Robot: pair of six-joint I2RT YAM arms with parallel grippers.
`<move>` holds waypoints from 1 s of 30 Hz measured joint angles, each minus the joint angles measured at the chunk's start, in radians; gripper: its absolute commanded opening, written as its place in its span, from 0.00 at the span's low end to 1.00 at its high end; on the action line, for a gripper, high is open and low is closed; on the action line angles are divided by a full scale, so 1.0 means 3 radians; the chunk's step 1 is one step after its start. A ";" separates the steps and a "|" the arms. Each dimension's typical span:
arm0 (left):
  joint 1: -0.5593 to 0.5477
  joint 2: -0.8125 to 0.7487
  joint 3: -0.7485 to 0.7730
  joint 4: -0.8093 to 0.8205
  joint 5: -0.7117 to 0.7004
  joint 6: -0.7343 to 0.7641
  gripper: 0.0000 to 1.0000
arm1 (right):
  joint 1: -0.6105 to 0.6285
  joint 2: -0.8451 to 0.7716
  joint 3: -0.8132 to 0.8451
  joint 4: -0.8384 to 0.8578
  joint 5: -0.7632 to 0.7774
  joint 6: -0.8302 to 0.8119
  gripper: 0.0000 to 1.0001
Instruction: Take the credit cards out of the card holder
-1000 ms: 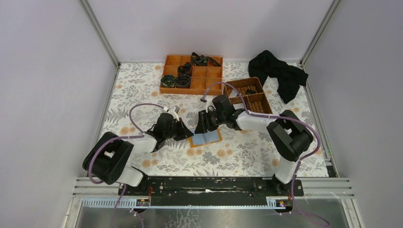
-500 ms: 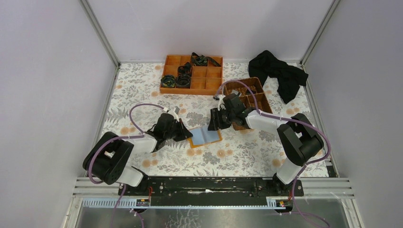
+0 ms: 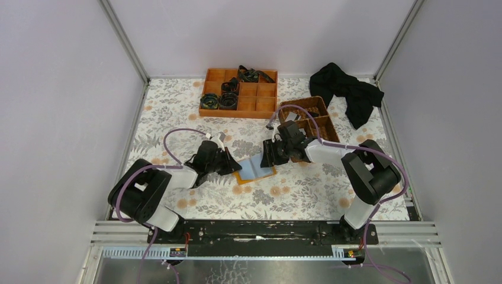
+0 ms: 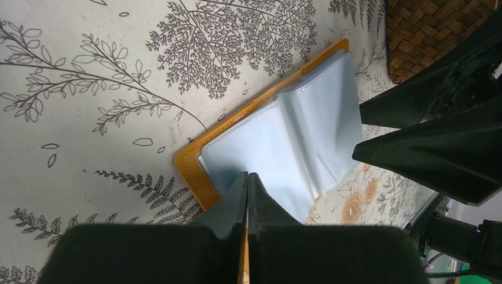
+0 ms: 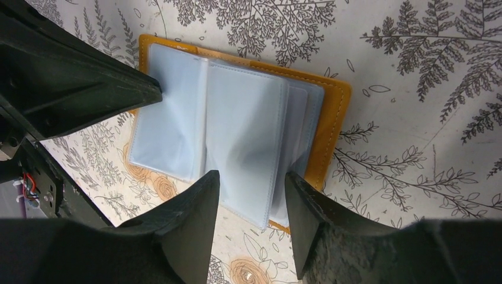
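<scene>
The card holder lies open near the middle of the counter — pale blue pockets up, orange rim around. My left pincer is pressed together, tip on the holder's left end. My right pincer is spread over the right pockets. The wicker basket sits close behind; there is more room toward the near edge. The pockets are cloudy — I can't make out cards.

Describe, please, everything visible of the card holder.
The card holder lies open on the floral table, pale blue-grey sleeves up, framed by a stitched orange rim. No card is plainly visible. The shut left gripper rests on one end. The open right gripper flanks the sleeves' opposite edge, and contact there is unclear.
</scene>
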 measured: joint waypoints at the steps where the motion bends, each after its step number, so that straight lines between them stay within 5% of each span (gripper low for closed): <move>1: 0.0000 0.0004 0.0000 0.0005 0.0003 0.0000 0.00 | 0.0000 0.0004 0.0000 0.0011 0.0000 0.0000 0.53; 16: 0.0000 0.0052 0.0008 0.0064 0.0025 0.0000 0.00 | 0.0019 0.0116 -0.0107 0.0467 -0.0523 0.0177 0.57; 30: 0.0000 0.0045 0.0019 0.0038 0.0036 0.0003 0.00 | 0.0299 0.0116 0.0097 0.0326 -0.0557 0.0231 0.58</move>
